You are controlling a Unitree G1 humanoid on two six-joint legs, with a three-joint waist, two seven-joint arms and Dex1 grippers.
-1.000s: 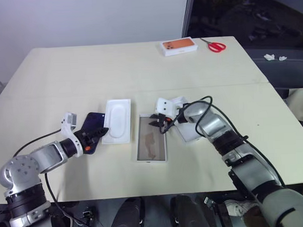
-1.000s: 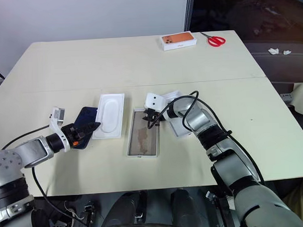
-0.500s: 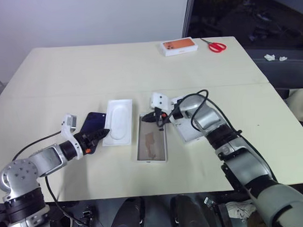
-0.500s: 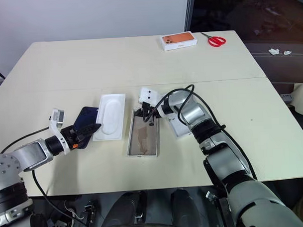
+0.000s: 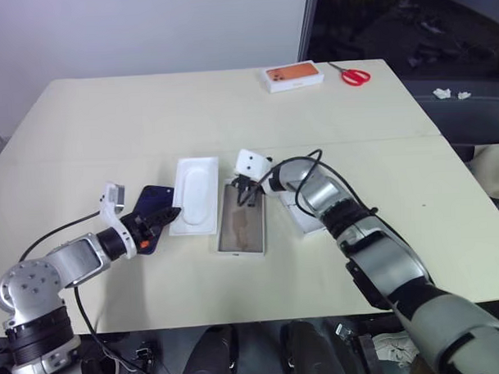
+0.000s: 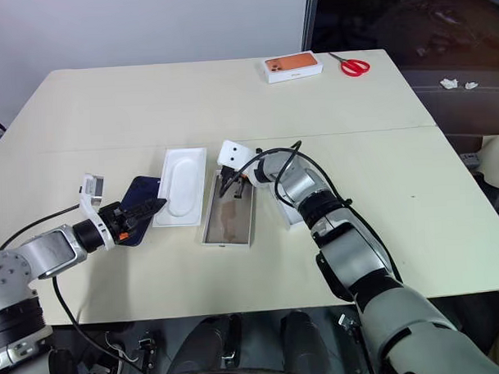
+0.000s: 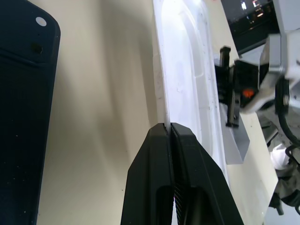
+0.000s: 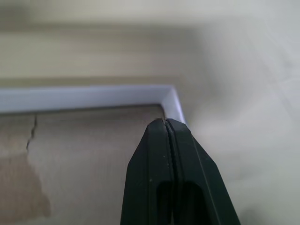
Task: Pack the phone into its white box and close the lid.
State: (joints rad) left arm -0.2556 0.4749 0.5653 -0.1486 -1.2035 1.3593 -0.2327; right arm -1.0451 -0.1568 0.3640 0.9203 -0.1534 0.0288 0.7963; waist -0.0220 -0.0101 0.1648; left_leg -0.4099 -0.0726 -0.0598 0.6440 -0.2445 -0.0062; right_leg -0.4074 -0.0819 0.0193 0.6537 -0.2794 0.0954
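Right gripper (image 5: 243,192), jaws shut, sat at white box (image 5: 240,228) far corner, apparently repositioning it. Left gripper (image 5: 164,215), jaws shut, at insert (image 5: 194,197) edge. Phone (image 5: 152,208) lay on counter (image 5: 230,114), unpacked. Next: phone into box.

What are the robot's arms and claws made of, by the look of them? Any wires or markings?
The arms are chunky silver-grey segments with black joints. A loose black cable loops along each. The left claw and right claw each have two slim black fingers, ribbed on the inner faces. Behind each sits an orange-red accent, and a small white box, seemingly a camera, rides on each wrist.
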